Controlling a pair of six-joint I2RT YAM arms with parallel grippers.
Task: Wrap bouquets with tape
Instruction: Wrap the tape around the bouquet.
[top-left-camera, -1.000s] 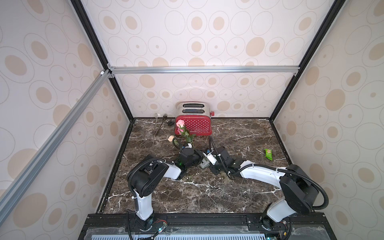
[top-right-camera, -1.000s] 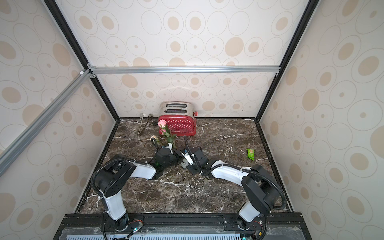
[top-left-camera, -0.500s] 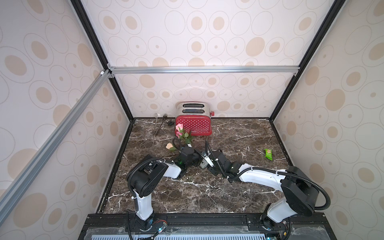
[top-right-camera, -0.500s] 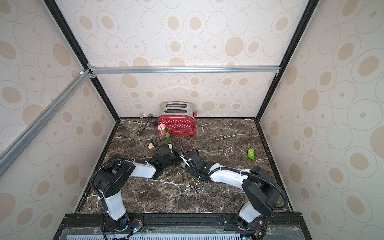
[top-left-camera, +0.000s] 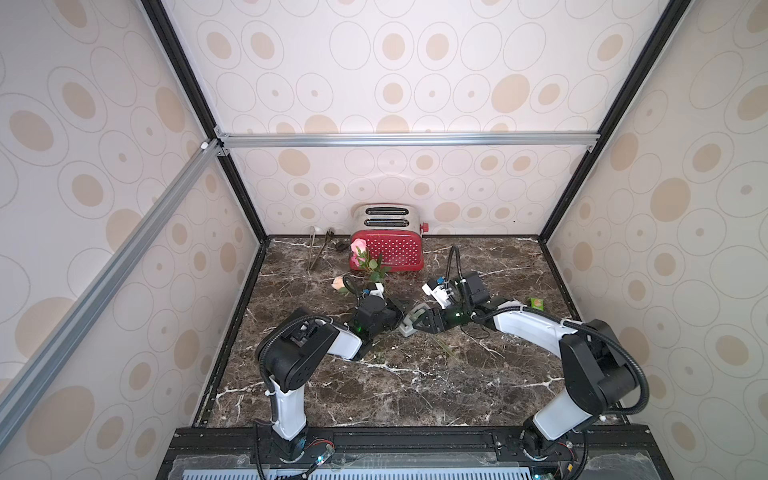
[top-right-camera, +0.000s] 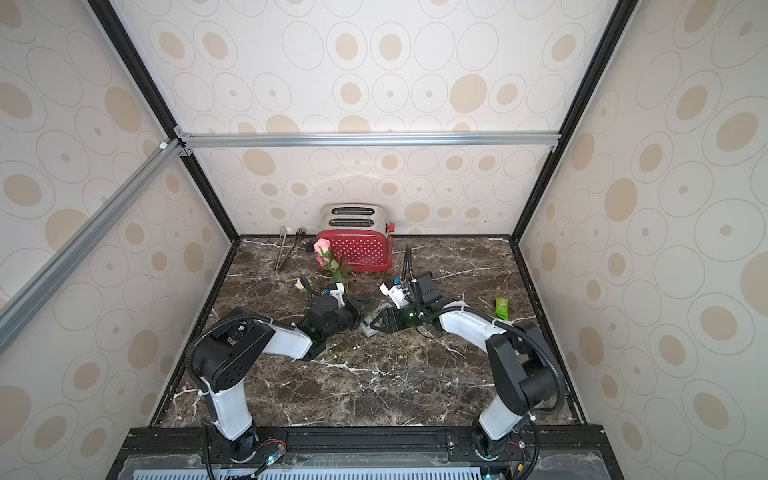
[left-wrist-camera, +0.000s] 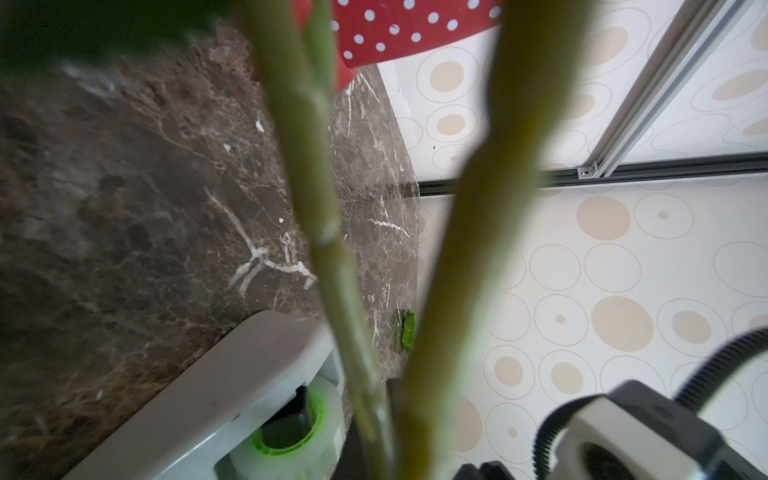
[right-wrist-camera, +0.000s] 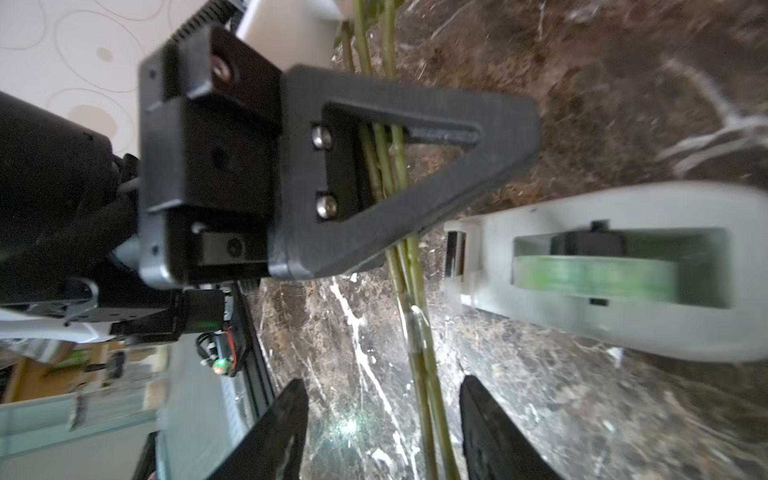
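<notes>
The bouquets' pink roses (top-left-camera: 358, 249) stand raised in front of the toaster, and a peach one (top-left-camera: 338, 283) hangs lower. My left gripper (top-left-camera: 397, 311) is shut on their thin green stems (right-wrist-camera: 419, 332), as its black finger (right-wrist-camera: 415, 166) shows in the right wrist view. The stems pass on between my right gripper's (right-wrist-camera: 382, 415) open fingers, close to one of them and untouched. A glossy clear patch shows on the stems there. The grey tape dispenser (top-left-camera: 409, 326) with its pale green roll (right-wrist-camera: 594, 276) lies on the table just beside both grippers. The left wrist view shows blurred stems (left-wrist-camera: 316, 208) and the dispenser (left-wrist-camera: 232, 395).
A red polka-dot toaster (top-left-camera: 386, 249) stands at the back wall, with metal tongs (top-left-camera: 318, 249) to its left. A small bright green packet (top-left-camera: 536, 303) lies at the right. Patterned walls enclose the dark marble table (top-left-camera: 415, 382) on three sides.
My left gripper has stayed closed on the stems. The right gripper has opened and shifted a little to the right, near the dispenser. The roses have swayed slightly.
</notes>
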